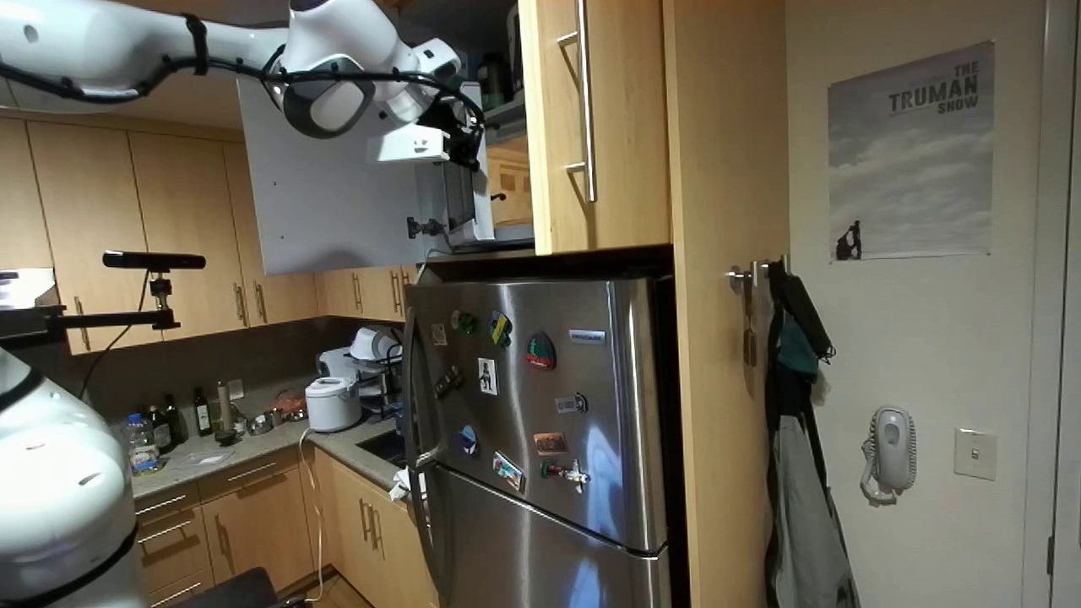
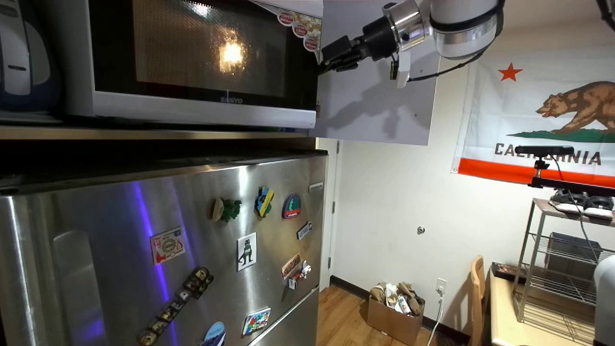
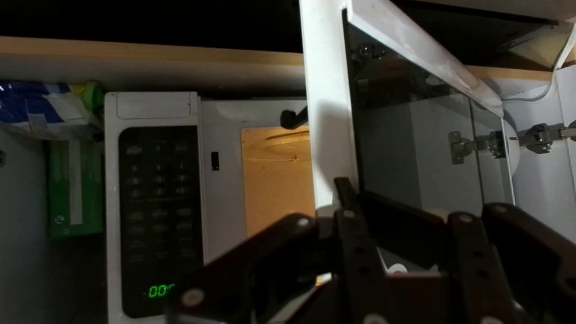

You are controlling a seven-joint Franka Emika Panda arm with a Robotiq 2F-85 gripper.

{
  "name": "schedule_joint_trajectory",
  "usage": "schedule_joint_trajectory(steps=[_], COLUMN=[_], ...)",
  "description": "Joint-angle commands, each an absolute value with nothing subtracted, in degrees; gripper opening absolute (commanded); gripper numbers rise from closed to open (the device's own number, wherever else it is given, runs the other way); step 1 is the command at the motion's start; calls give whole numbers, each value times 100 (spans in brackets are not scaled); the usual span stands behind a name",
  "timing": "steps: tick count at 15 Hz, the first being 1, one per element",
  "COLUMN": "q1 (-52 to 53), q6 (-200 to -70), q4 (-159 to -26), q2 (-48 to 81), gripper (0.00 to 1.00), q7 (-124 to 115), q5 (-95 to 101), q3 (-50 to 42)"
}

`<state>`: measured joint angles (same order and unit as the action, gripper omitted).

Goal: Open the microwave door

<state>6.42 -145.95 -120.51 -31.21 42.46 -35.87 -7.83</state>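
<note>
1. In an exterior view, the microwave point(image 1: 513, 234) sits above the fridge point(image 1: 524, 414), and the microwave door point(image 1: 484, 207) stands partly open beside the bright interior point(image 1: 511, 179). The arm point(image 1: 355, 84) reaches over from the left, presumably to work the door's free edge. A pale panel point(image 1: 329, 186), seemingly a cabinet door's inner side, hangs swung out, probably so the microwave door has room.
2. Counted there: one microwave, one fridge, one wall phone point(image 1: 895, 452), several wooden doors point(image 1: 629, 143) with bar handles, and one white cooker point(image 1: 331, 405) on the bench point(image 1: 339, 444).
3. In an exterior view, the microwave door shows its dark window point(image 2: 211, 48). The jaws are close beside its right-hand free edge, a sensible spot: a push there, far from the likely pivot, should need little force.
4. Counted there: three round badges point(image 2: 299, 30) near the door's corner, one California flag point(image 2: 538, 120), one cardboard box point(image 2: 391, 322).
5. In the wrist view, the jaws overlap the door's free edge, dark and blurred; they are all but closed up. The latch hook point(image 3: 294, 118) stands clear of the slot point(image 3: 215, 161), so the latch is presumably free, and a wider swing seems left.
6. Counted there: one hook, one slot, one control panel point(image 3: 159, 202), one green box point(image 3: 74, 189), one blue-and-white packet point(image 3: 42, 105).
</note>
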Motion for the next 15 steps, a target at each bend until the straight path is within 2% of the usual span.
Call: schedule_joint_trajectory(steps=[1, 15], q1=[1003, 1571], q6=[-14642, -14709], q4=[-12503, -13187], q2=[-3360, -3840], gripper=[5, 5], q7=[4181, 4156], q5=[-3393, -2469], q3=[-749, -875])
